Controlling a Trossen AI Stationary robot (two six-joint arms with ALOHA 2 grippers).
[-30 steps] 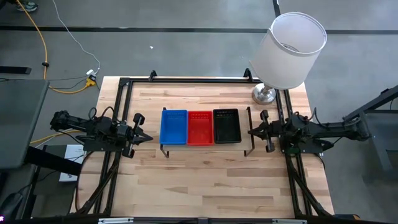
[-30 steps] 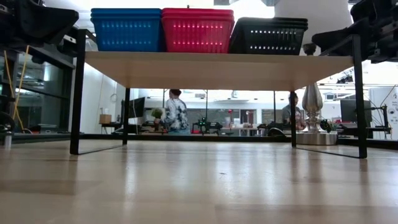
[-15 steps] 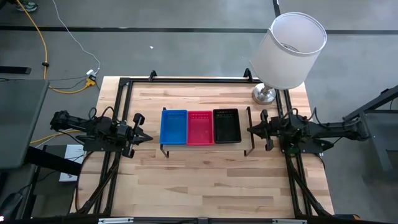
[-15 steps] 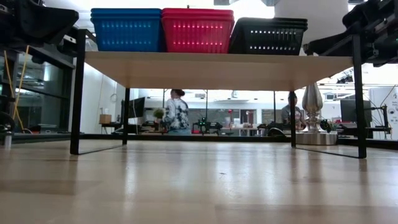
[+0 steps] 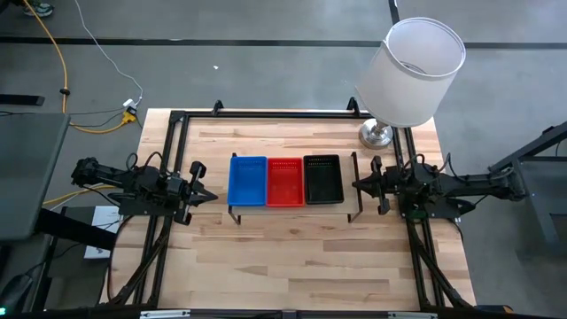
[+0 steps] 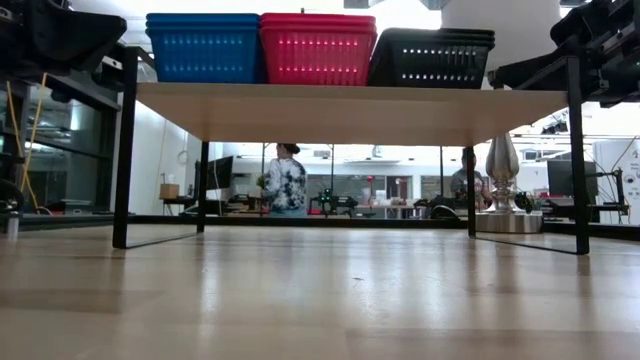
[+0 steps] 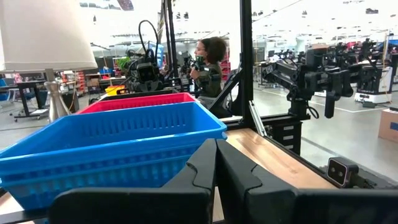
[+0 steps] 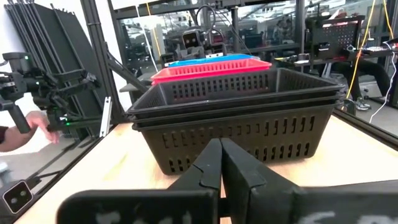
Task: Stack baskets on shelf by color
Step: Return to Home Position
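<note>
Three basket stacks stand side by side on the shelf's wooden top: blue, red and black. In the low view they are the blue stack, the red stack and the black stack. My left gripper is shut and hovers just left of the shelf, facing the blue stack. My right gripper is shut and hovers just right of the shelf, facing the black stack. Neither touches a basket.
A lamp with a white shade and a metal base stands at the table's far right corner. A black frame runs along the table's edges. Bare wood lies between the shelf and the near edge. A person stands in the room beyond.
My right gripper has turned a little beside the shelf's right end. The baskets and my left gripper have kept still.
</note>
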